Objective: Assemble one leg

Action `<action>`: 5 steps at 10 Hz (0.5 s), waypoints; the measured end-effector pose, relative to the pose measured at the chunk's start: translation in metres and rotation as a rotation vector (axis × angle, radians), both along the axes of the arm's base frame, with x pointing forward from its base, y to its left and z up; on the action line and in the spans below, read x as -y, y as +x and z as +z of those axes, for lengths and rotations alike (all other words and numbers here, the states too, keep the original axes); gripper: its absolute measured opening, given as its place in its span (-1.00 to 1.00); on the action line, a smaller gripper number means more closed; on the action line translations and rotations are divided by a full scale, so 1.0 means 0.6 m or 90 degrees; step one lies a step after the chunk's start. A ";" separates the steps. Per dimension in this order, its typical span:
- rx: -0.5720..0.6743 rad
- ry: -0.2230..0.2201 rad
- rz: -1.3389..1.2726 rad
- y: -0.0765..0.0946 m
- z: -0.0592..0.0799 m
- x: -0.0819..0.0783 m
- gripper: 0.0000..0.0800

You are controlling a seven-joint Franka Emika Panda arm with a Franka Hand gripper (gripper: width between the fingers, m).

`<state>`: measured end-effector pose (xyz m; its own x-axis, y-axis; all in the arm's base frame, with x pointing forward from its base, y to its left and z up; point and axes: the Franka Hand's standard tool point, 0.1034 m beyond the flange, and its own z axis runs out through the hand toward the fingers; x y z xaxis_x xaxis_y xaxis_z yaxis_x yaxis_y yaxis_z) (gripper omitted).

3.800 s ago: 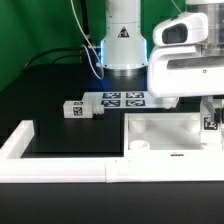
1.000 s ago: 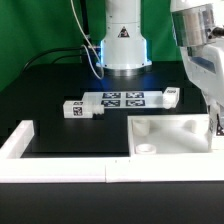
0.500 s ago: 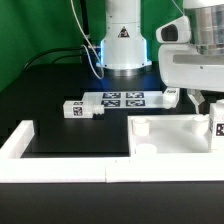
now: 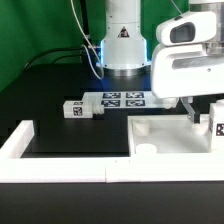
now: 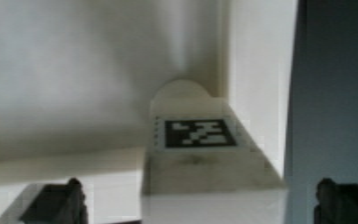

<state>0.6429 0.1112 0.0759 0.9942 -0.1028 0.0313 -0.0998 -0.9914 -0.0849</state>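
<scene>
The leg (image 5: 197,140) stands on the panel (image 4: 170,130), at its edge on the exterior view's right. It carries a black-and-white square tag, with no legible writing. The robot base (image 4: 122,55) bears a triangular warning label.

The wrist view shows the gripper (image 5: 197,203): its fingertips (image 5: 51,200) are spread wide, clear of the leg on both sides.

A second leg (image 4: 75,109) lies beside the marker board (image 4: 122,99).

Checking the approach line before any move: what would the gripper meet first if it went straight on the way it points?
Most likely the leg: the wrist view shows its tagged face centred between the fingertips of the open gripper. Distance is unclear.
</scene>
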 end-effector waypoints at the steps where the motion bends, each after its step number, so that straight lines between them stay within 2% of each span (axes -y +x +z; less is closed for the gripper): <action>1: 0.000 0.000 0.001 0.000 -0.001 0.000 0.59; 3: -0.006 0.006 -0.064 -0.001 -0.001 -0.002 -0.29; 5: -0.014 0.008 -0.158 -0.001 -0.002 0.001 -0.28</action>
<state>0.6425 0.1104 0.0747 0.9387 -0.3447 0.0070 -0.3426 -0.9350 -0.0920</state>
